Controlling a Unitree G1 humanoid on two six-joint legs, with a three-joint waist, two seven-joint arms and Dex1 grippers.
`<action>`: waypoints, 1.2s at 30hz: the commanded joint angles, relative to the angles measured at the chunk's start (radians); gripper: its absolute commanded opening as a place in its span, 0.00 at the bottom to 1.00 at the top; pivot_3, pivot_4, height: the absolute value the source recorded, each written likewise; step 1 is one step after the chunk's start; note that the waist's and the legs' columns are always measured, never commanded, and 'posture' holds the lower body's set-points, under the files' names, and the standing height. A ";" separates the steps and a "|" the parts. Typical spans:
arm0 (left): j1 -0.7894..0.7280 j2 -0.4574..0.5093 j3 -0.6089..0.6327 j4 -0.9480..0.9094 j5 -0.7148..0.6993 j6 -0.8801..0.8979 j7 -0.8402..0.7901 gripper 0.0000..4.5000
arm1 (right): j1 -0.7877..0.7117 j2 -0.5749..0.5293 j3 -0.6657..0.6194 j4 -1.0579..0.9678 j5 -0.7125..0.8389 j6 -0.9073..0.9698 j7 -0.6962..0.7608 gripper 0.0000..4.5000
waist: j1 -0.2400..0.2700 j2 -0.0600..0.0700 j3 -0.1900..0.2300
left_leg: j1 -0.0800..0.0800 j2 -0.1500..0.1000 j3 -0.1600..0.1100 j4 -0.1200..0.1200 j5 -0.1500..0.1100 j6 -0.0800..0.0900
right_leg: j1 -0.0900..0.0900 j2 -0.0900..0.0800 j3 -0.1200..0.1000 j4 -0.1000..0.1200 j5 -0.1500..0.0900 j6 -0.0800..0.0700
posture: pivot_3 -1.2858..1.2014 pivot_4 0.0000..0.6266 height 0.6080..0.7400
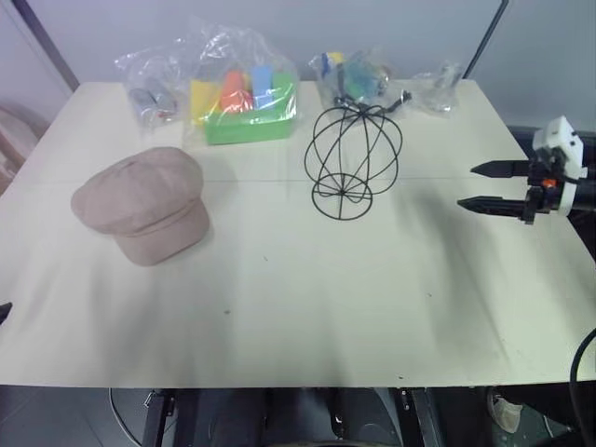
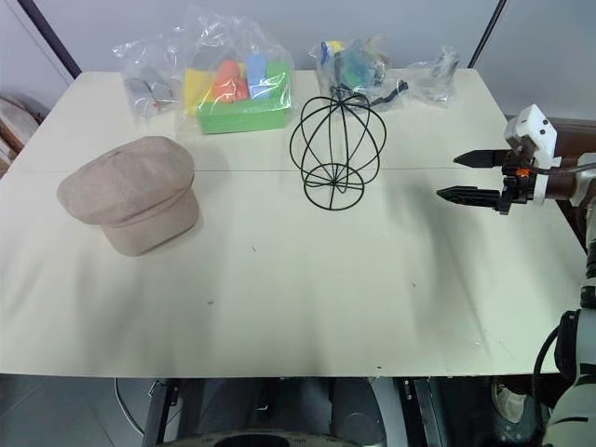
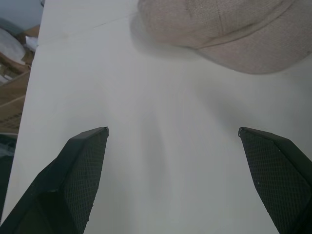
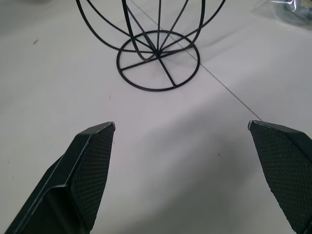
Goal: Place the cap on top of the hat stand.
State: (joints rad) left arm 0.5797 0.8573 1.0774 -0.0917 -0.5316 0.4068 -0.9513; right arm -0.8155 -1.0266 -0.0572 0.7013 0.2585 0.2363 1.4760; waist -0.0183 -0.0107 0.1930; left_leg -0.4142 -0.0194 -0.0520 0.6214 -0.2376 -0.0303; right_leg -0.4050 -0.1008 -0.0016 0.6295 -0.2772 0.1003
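The beige-pink cap point(image 1: 144, 203) lies on the white table point(image 1: 298, 307) at the left, brim toward the front. The black wire hat stand point(image 1: 352, 160) stands upright right of the table's middle, bare on top. My right gripper point(image 1: 467, 186) hovers at the table's right edge, open and empty, its fingers point(image 4: 83, 180) aimed at the stand's round base point(image 4: 157, 59). In the left wrist view my left gripper point(image 3: 173, 130) is open over bare table, with the cap point(image 3: 224, 29) a short way ahead of the fingertips point(image 3: 85, 161).
At the table's back edge sit clear plastic bags: one with a green tray of coloured blocks point(image 1: 244, 102), one to its left point(image 1: 152, 88), and two behind the stand point(image 1: 358, 74) point(image 1: 438, 88). A wide stretch of bare table lies in front.
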 commanded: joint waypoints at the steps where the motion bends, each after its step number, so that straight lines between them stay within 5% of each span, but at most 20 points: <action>1: -0.002 -0.010 0.044 -0.034 0.002 -0.010 0.017 1.00 | -0.038 0.001 -0.012 0.031 -0.011 -0.053 0.011 1.00 | 0.000 0.000 0.000 | 0.000 0.000 0.000 0.000 0.000 0.000 | 0.000 0.000 0.000 0.000 0.000 0.000 | 0.52 0.24 1.00; 10: -0.045 -0.004 0.027 -0.046 -0.019 0.023 0.039 1.00 | -0.057 0.009 -0.022 0.079 -0.027 -0.072 0.002 1.00 | -0.001 0.000 0.000 | 0.000 0.000 0.001 0.001 0.000 0.000 | 0.000 0.002 0.001 0.001 0.000 0.001 | 0.52 0.24 1.00; 16: -0.066 0.013 -0.101 -0.291 0.079 0.001 0.110 1.00 | -0.009 -0.010 -0.042 -0.029 0.009 -0.046 0.058 1.00 | 0.005 0.000 0.000 | 0.000 0.000 0.005 0.002 0.000 0.000 | 0.001 0.002 0.001 0.002 0.000 0.001 | 0.52 0.24 1.00; 25: -0.235 0.063 -0.636 -0.597 0.470 0.070 0.408 1.00 | 0.203 -0.058 -0.187 -0.674 0.356 0.399 0.077 1.00 | 0.005 0.002 0.000 | 0.001 0.000 0.004 0.004 0.000 0.000 | 0.003 0.004 0.001 0.004 0.003 0.005 | 0.52 0.24 1.00; 31: -0.467 0.010 -1.052 -0.468 0.843 0.070 0.595 1.00 | 0.248 -0.024 -0.251 -0.954 0.549 0.566 -0.057 1.00 | 0.009 0.002 0.000 | 0.004 -0.001 0.004 0.007 0.000 0.001 | 0.006 0.006 0.001 0.006 0.004 0.007 | 0.52 0.24 1.00; 36: -0.614 -0.072 -1.193 -0.287 0.986 0.053 0.667 1.00 | 0.229 -0.003 -0.265 -1.058 0.648 0.628 -0.169 1.00 | 0.011 0.000 0.000 | 0.004 -0.001 0.002 0.009 0.000 0.001 | 0.008 0.006 0.001 0.006 0.006 0.010 | 0.52 0.24 1.00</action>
State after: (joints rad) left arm -0.0116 0.7869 -0.1010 -0.4002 0.3986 0.4803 -0.3148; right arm -0.5658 -1.0311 -0.2857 -0.3186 0.8603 0.8517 1.3381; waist -0.0076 -0.0110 0.1927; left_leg -0.4101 -0.0204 -0.0512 0.6310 -0.2376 -0.0294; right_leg -0.3969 -0.0950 -0.0009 0.6354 -0.2713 0.1106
